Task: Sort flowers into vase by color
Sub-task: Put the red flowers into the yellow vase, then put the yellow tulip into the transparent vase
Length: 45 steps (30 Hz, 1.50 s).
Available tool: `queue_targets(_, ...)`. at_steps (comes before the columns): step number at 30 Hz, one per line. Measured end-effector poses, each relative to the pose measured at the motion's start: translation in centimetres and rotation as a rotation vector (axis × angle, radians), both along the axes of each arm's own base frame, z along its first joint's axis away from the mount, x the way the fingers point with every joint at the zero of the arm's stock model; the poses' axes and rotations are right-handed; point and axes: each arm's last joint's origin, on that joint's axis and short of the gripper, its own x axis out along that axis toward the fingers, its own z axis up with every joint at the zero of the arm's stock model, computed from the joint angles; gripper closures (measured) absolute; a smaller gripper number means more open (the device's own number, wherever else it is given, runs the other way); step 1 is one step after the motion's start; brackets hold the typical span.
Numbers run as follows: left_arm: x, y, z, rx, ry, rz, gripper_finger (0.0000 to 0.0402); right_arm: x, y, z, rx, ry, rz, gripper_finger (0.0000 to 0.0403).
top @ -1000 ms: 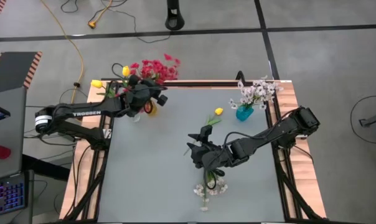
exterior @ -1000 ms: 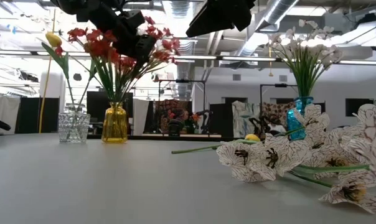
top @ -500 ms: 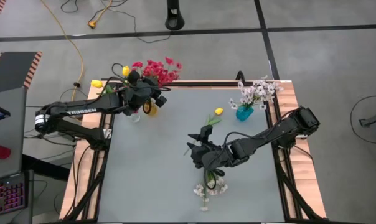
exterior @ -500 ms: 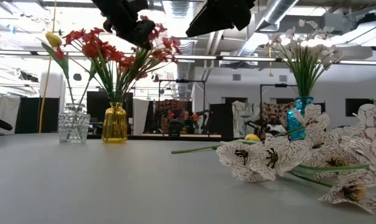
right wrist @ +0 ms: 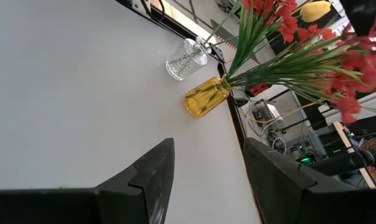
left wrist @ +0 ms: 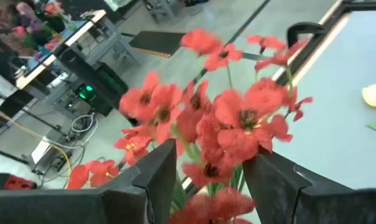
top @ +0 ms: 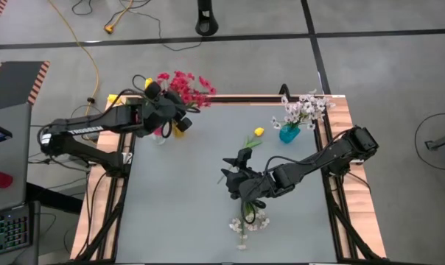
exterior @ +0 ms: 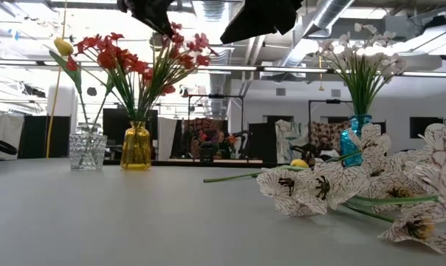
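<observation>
Red flowers stand with their stems in a yellow vase at the far left corner. My left gripper is open just above their blossoms; whether a petal brushes a finger I cannot tell. Beside that vase, a clear glass holds yellow tulips. A blue vase holds white blossoms. One yellow tulip and a white spray lie flat on the table. My right gripper hovers open over mid-table.
Flat wooden strips and black rails border the grey table. The three vases crowd the far edge. The near left part of the table is bare. A yellow cable and a desk with a keyboard lie off the table's left.
My left gripper has risen out of the red blossoms and drawn back a little toward the table's left. The red flowers, bent aside under it a second ago, now stand freer and more spread in the yellow vase. The right arm has kept still.
</observation>
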Motion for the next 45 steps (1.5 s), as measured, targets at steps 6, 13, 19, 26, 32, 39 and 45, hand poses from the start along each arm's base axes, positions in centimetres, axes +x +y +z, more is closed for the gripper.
queue_targets(6, 0.2, -2.0, 0.5, 0.007, 0.02, -0.091, 0.0234, 0.0, 0.0, 0.0, -0.002, -0.001, -0.003, 0.0184)
queue_targets(13, 0.8, -4.9, 0.4, -0.065, 0.011, -0.297, 0.0234, -0.2, 0.2, 0.2, -0.009, 0.003, 0.008, 0.0184)
queue_targets(19, 1.5, -7.0, -0.4, -0.213, -0.063, -0.464, 0.0234, -1.4, 0.7, 2.1, 0.008, -0.045, 0.03, 0.0184)
queue_targets(26, 2.4, -8.7, -1.9, -0.229, -0.056, -0.503, 0.0234, -3.1, 1.5, 3.9, 0.019, -0.072, 0.067, 0.0184)
queue_targets(32, 2.9, -9.5, -2.1, -0.226, -0.077, -0.496, 0.0234, -3.6, 1.9, 4.0, 0.012, -0.057, 0.083, 0.0184)
queue_targets(39, 5.4, -11.6, -4.1, -0.261, -0.062, -0.553, 0.0234, -4.0, 2.1, 3.7, -0.016, -0.019, 0.079, 0.0184)
queue_targets(45, 9.0, -12.9, -7.6, -0.272, -0.033, -0.555, 0.0234, -4.3, 2.2, 3.7, -0.042, -0.004, 0.064, 0.0184)
